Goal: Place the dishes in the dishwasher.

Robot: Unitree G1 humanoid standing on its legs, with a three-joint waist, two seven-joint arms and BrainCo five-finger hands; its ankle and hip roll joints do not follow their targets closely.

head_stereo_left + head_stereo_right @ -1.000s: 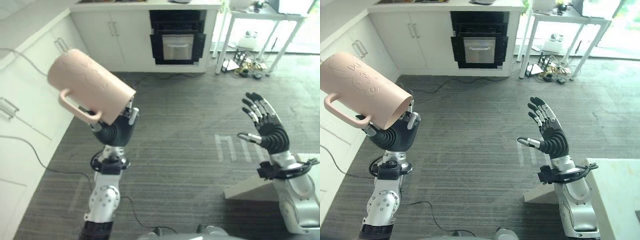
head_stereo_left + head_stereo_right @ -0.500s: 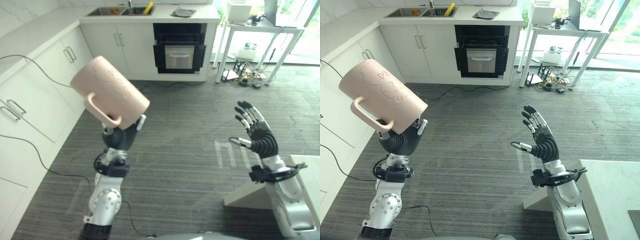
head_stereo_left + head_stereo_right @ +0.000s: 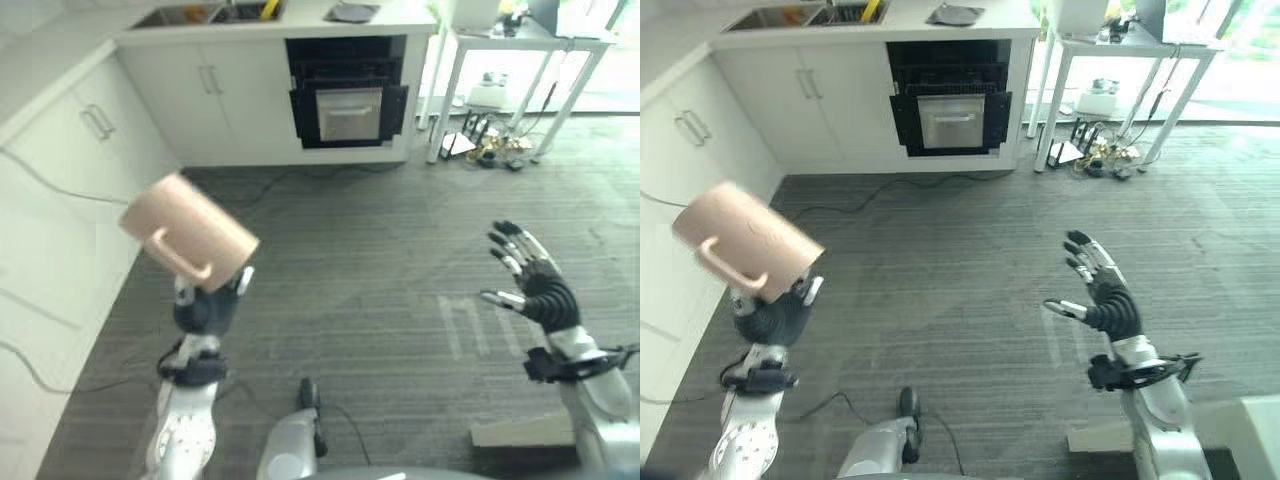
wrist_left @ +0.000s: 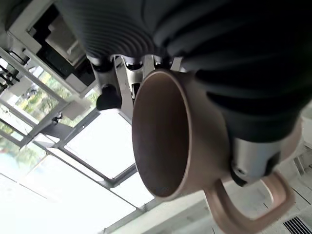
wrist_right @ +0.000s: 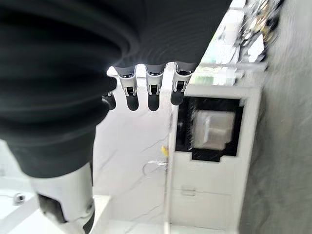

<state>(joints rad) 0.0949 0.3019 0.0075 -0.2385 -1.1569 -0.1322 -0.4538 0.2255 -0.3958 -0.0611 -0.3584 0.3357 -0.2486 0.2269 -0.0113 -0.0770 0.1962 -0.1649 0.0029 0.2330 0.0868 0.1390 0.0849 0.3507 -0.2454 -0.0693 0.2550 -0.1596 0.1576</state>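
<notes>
Pink mug (image 3: 188,231) sits tilted in my left hand (image 3: 205,303), fingers curled round its open end, raised over the grey floor (image 3: 380,260), while my right hand (image 3: 535,285) hangs spread and empty, so I should carry it steadily, keeping my grip firm.

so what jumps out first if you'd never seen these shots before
The big pink mug stands out first: the left robot hand holds it up tilted over the grey floor, handle facing down and toward the camera. Next is the right robot hand, raised with straight, spread fingers and holding nothing. Behind them, a black built-in oven sits in the white cabinets at the far wall.
</notes>
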